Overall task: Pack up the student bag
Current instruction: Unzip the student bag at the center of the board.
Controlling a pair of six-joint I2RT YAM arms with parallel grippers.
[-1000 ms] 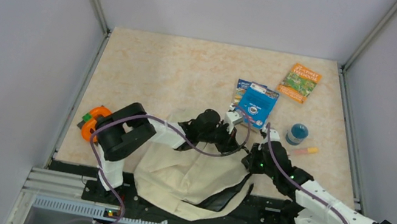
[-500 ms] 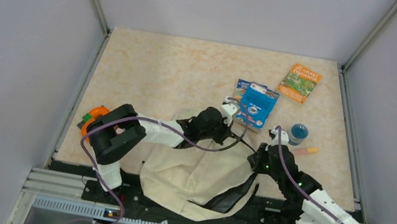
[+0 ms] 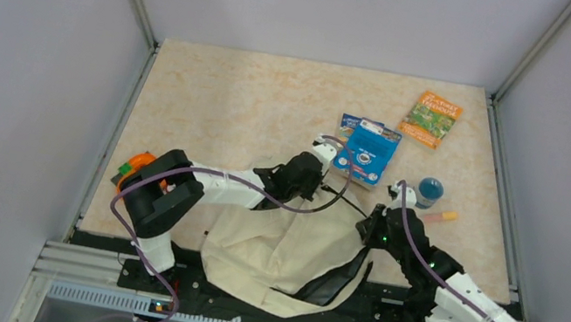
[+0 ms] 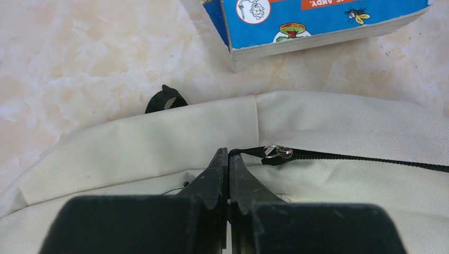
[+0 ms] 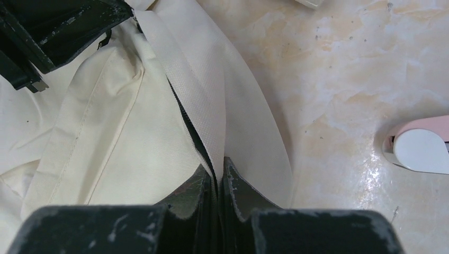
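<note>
The student bag, cream fabric with black zipper lines, lies slumped at the near edge between the two arms. My left gripper is at the bag's far edge. In the left wrist view this gripper is shut on the black zipper pull, just left of the silver slider. My right gripper is at the bag's right side. In the right wrist view it is shut on a folded cream edge of the bag, beside the dark zipper opening.
A blue book lies just beyond the left gripper, and a green-orange book sits at the back right. A blue pot and a pink stick lie right of the right gripper. An orange object sits by the left wall.
My left gripper has moved back and to the left with the zipper pull, towards the blue book. The right arm barely moved while its gripper stayed on the bag's edge.
</note>
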